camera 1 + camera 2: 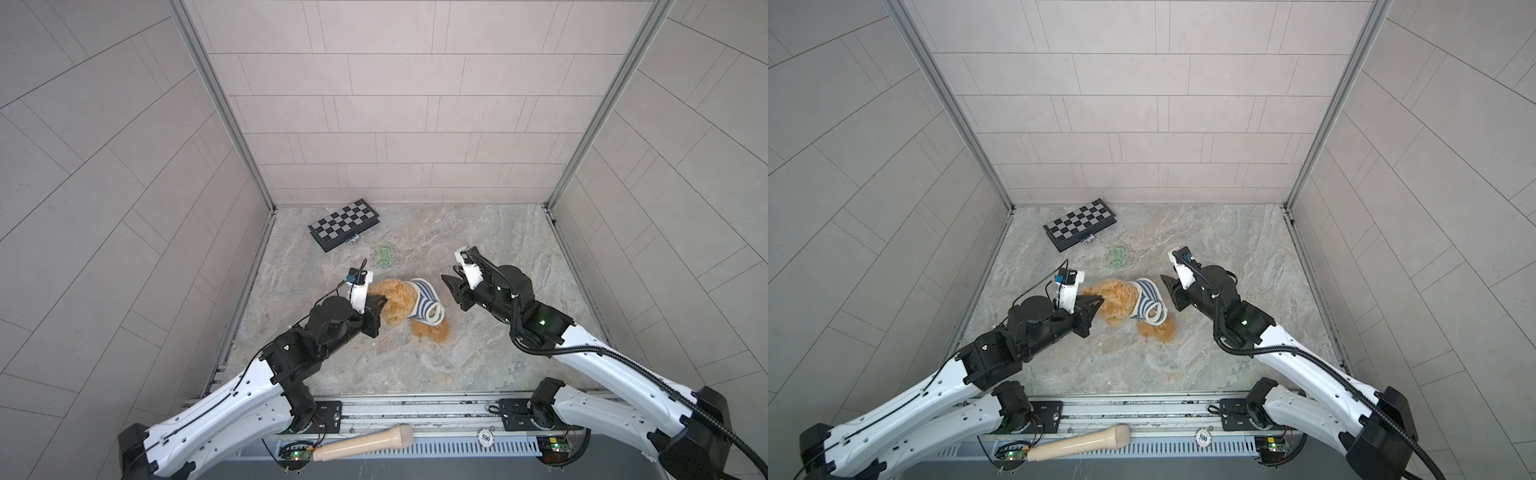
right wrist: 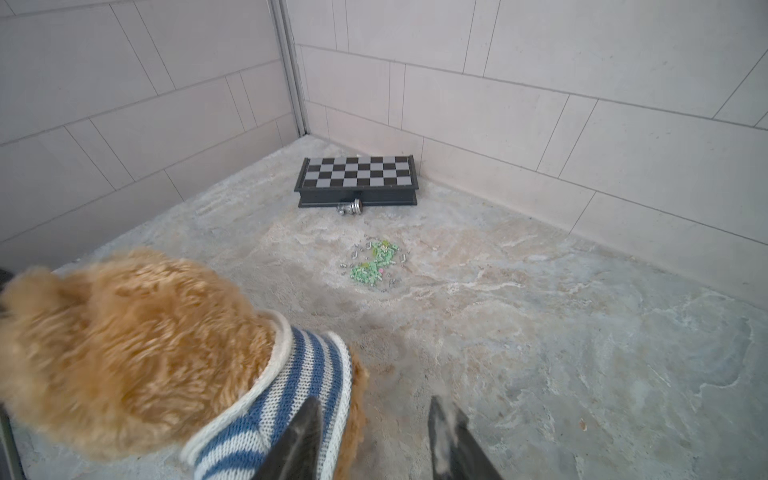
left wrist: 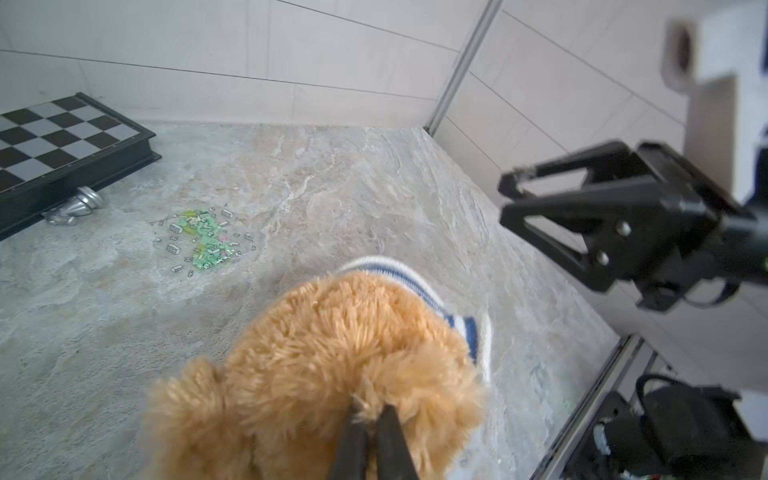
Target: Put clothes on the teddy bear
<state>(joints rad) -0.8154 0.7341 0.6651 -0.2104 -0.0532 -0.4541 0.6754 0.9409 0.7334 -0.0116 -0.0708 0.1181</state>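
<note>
While left pincer pinches the teddy bear in striped sweater, right pincer gapes.

The fluffy golden-brown teddy bear hides its face in every view. The tiny green bits farther back are unidentifiable

I see the teddy bear lying near the middle of the surface, head toward the left edge, legs toward the front edge, a sweater on its body. My left hand meets its head from the left. My right hand sits just right of the sweater, apart from it. Behind the teddy bear lies a pile of small bricks. Near the back-left corner is a chessboard, with a chess piece against its front side.
</note>
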